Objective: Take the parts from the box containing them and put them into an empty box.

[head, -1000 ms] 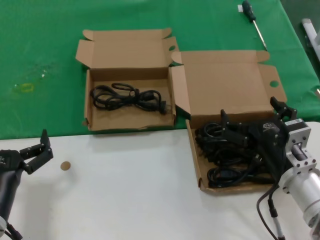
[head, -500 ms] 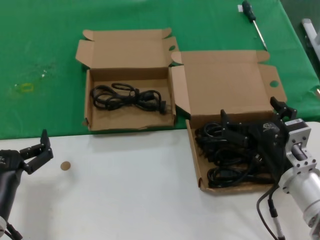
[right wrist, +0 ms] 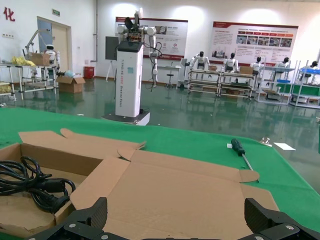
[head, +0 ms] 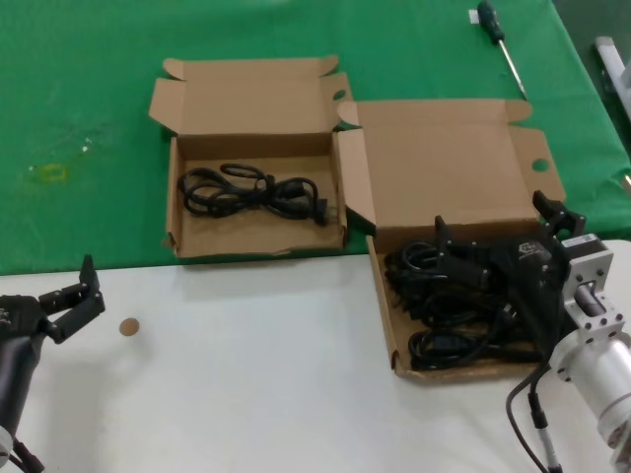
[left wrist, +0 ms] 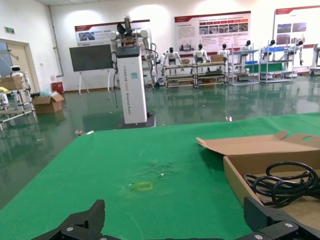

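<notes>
Right hand [head: 501,233] hangs low with fingers spread wide, left hand [head: 67,298] likewise spread, parked apart

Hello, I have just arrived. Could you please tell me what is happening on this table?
A two-armed robot is standing still by a wider box and a smaller box, both holding power cords. One cord bundle already lies in the smaller box; several are left in the wider one. The right gripper is open above the wider box and holds nothing. The left gripper is open too, waiting over the white table. A screwdriver lies on the green cloth.
</notes>
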You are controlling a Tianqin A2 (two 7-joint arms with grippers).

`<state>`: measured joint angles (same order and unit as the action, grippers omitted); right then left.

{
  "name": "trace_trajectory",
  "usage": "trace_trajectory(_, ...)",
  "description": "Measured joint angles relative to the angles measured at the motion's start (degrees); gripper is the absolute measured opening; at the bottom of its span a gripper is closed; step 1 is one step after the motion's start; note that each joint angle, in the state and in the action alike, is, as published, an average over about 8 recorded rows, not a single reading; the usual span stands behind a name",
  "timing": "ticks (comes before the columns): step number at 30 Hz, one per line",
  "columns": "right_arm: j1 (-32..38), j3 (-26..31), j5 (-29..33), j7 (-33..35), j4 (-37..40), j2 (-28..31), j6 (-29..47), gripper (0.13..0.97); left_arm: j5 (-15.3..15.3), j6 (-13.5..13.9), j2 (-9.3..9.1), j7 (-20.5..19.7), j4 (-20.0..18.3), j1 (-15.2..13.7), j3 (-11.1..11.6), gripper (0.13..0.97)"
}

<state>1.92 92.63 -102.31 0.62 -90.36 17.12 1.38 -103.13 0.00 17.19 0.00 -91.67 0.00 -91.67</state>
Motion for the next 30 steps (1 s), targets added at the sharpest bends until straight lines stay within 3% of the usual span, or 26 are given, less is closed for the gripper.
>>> trace_trajectory(30, 0.0, 0.0, 0.0, 0.0, 0.0, 0.0, 0.0, 0.966, 0.0, 0.0, 0.0, 0.0, 0.0, 0.0, 0.0, 0.966)
